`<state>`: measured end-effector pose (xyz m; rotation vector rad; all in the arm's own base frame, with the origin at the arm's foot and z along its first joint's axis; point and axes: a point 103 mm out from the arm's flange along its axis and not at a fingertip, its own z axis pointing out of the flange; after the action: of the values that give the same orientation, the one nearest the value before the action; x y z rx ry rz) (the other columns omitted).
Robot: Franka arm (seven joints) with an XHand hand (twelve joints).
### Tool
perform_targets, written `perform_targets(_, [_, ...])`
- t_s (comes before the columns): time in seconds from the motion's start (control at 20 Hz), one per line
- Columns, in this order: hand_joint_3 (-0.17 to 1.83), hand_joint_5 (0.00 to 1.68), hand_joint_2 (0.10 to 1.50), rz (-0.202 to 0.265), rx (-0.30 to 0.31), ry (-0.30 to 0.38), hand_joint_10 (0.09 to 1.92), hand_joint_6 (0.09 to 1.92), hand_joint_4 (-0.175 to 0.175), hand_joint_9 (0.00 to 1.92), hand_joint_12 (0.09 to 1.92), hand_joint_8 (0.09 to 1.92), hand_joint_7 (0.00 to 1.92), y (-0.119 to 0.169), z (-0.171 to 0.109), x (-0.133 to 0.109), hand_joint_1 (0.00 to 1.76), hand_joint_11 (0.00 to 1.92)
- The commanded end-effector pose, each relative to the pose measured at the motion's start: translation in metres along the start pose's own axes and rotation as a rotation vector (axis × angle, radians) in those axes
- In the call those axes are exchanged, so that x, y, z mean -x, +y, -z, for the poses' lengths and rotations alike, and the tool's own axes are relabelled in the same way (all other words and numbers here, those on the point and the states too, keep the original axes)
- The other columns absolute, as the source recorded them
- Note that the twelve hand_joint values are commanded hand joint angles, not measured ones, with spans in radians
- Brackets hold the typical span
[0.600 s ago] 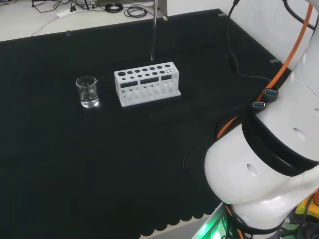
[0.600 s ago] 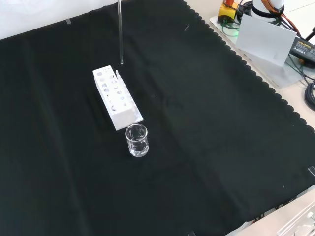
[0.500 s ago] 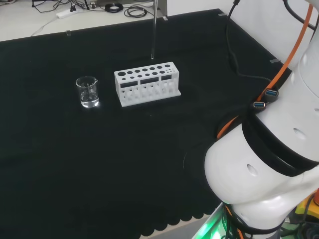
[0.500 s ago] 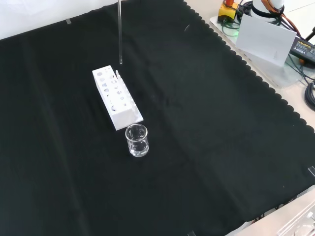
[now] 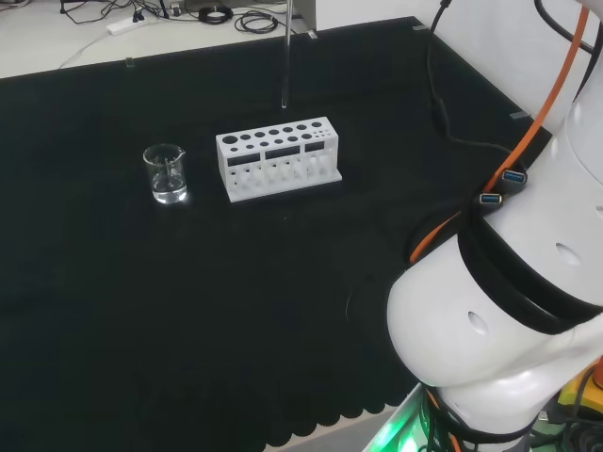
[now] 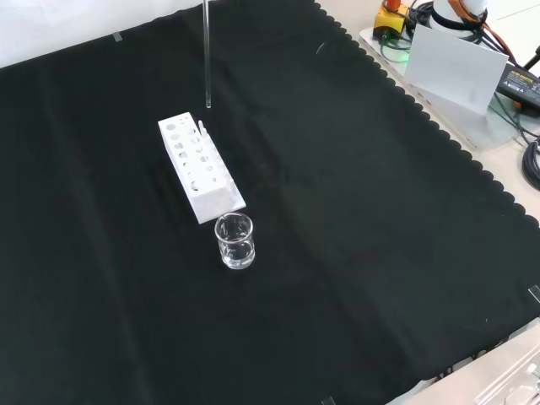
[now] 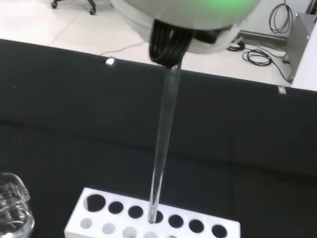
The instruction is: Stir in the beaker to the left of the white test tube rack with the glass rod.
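Note:
A clear glass rod (image 5: 285,56) hangs upright over the cloth, its lower end just above the white test tube rack (image 5: 276,158). In the wrist view the rod (image 7: 163,134) runs down from the black fingers (image 7: 168,44) of my hand (image 7: 198,20), which are curled round its top; its tip lies over the rack's (image 7: 148,225) row of holes. In the front view the rod (image 6: 207,59) ends above the rack's (image 6: 200,169) far end. A small glass beaker (image 5: 166,174) holding a little clear liquid stands left of the rack in the head view, and nearer than it in the front view (image 6: 234,241).
The arm's white links (image 5: 509,320) rise at the head view's right, with orange and black cables. The cloth's scalloped edge (image 6: 439,135) runs along the front view's right, with a grey box (image 6: 456,63) and cables beyond it. Black cloth spreads around the rack and beaker.
In the head view the rod has shifted slightly left and its tip stands a little higher. Rack and beaker have not moved.

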<state>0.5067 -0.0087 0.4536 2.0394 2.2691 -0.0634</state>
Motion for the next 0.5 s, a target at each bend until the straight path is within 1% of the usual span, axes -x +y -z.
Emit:
perform_targets(0.05, [0.67,1.32,0.67,0.044,0.004,0.017,0.88,0.31,-0.175,1.60,0.84,1.05,1.22,0.006,0.012,-0.018,1.32,1.57])
perform_targets(0.35, [0.67,1.32,0.67,0.104,0.006,0.040,0.88,0.30,-0.175,1.60,0.85,1.05,1.22,0.014,0.016,-0.049,1.32,1.57])
perform_targets(0.45, [0.67,1.32,0.67,0.101,-0.009,0.030,0.88,0.30,-0.175,1.60,0.85,1.05,1.22,0.016,0.014,-0.060,1.32,1.57])
perform_targets(0.5, [0.67,1.32,0.67,0.113,-0.011,0.026,0.88,0.30,-0.175,1.60,0.85,1.05,1.22,0.017,0.013,-0.065,1.32,1.57])
